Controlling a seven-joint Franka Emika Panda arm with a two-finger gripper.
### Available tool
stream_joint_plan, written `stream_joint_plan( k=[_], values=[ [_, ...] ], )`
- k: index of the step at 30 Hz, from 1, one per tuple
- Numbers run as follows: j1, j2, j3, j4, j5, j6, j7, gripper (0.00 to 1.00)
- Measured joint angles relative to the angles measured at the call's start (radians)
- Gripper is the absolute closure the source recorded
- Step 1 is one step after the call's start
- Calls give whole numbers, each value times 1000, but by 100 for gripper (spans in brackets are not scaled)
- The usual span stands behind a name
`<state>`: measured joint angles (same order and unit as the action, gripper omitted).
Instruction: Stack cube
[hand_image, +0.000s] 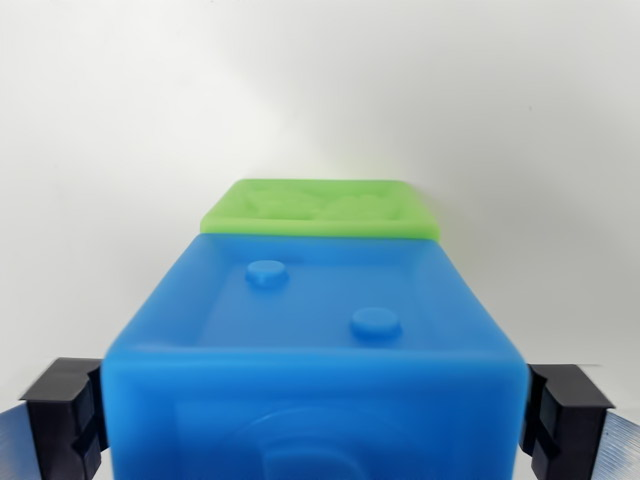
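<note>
End effector (320, 420) grips blue cube (320, 340); green cube (320, 207) behind (no legible writing).

Gripper (320, 420) fingers (62, 410) clamped on blue cube (320, 350) sides.

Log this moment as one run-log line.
task: stack cube | gripper: shut on blue cube | green cube: just beyond the blue one, partly hidden | contact between cubes: cannot tell | surface: white
</note>
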<state>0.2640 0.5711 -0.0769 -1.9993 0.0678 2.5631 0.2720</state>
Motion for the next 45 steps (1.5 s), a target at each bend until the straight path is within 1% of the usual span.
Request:
stream_joint_plan(
  k=[7,21,28,35,45],
  values=[
    [0,-12,0,-1,0,-10,0,0],
    [5,-87,-7,-9,-4,-74,2,0],
    [8,-134,-11,-10,-9,-120,5,0],
    [8,-186,-13,-8,-17,-172,10,0],
    [8,-256,-13,11,-27,-260,16,0]
  ],
)
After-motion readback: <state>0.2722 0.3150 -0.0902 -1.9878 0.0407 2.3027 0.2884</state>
